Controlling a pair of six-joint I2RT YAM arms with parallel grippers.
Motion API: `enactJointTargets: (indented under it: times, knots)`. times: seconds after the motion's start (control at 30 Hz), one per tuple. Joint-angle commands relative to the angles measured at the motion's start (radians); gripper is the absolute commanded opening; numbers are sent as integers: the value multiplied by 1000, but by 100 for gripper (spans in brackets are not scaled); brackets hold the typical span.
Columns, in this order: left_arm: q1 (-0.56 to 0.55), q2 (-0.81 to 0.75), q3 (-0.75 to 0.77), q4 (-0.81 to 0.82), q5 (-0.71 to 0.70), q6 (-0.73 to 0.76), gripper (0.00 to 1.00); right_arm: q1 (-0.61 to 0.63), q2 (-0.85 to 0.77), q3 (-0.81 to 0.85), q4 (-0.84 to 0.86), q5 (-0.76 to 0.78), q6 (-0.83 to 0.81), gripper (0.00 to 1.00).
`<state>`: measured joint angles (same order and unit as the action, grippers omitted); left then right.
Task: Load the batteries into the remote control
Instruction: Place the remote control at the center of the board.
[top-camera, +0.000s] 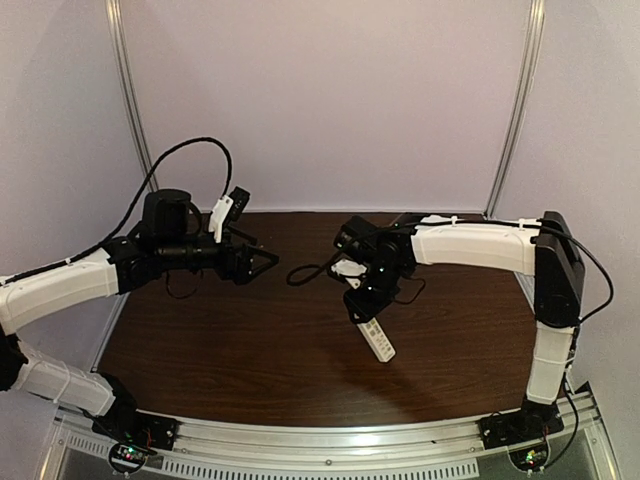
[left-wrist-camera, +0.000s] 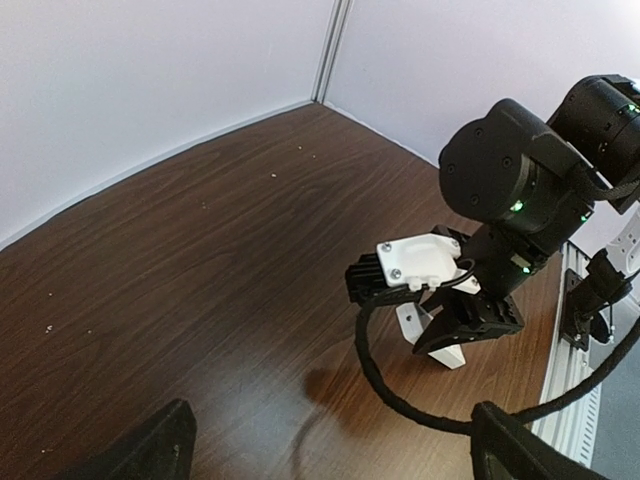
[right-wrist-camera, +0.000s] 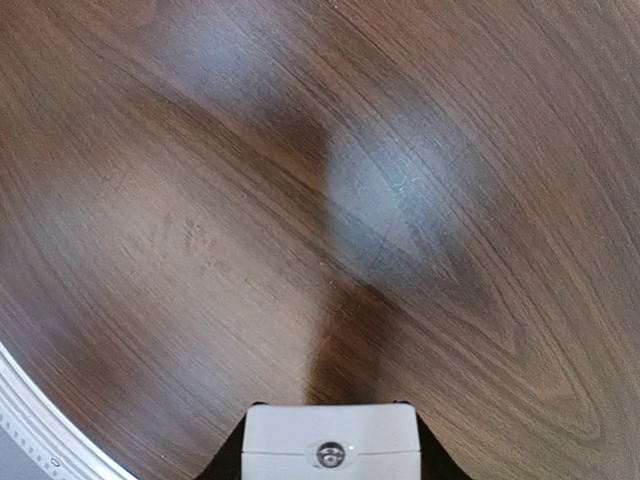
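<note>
Black fingers on the right gripper (top-camera: 361, 303) are pinching one end of the remote control (top-camera: 379, 341), so that hand is closed on it. The white handset is sticking out from the jaws toward the near-right side of the table (top-camera: 230, 350), with its long axis running diagonally in the overhead view. From the right wrist view I'm only getting the white end of it (right-wrist-camera: 330, 432) wedged between the fingers with bare wood beyond. I can't tell whether the far tip is resting on the wood or hanging just above it. Looking further out, the left gripper (top-camera: 266, 262) is hovering well apart to the left, aiming across at the right one, with its fingers (left-wrist-camera: 150, 450) spread wide and holding nothing. So the right arm is obviously the nearer one, since it's the one gripping the thing. I'm not spotting the batteries in any view, and I can't make out which face has the bay. I'm guessing the next move is hinging on the left hand finding a cell and coming in from the left across that diagonal.
</note>
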<state>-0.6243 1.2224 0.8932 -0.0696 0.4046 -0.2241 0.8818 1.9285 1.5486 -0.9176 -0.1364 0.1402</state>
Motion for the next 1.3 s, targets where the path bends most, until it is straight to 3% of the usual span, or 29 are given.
enactJointTargets:
  times: [0.0, 0.5, 0.93, 1.27]
  knots:
    - [6, -17, -14, 33, 4, -7, 97, 9, 35, 24, 36, 0, -6, 3]
    - [6, 1, -5, 26, -24, 1, 98, 19, 165, 41, 86, 12, -6, 5]
    - [6, 14, -12, 11, -140, -28, 97, 30, 224, 45, 105, 23, -2, 18]
    - [6, 17, -15, 2, -174, -26, 98, 32, 242, 46, 102, 20, -1, 37]
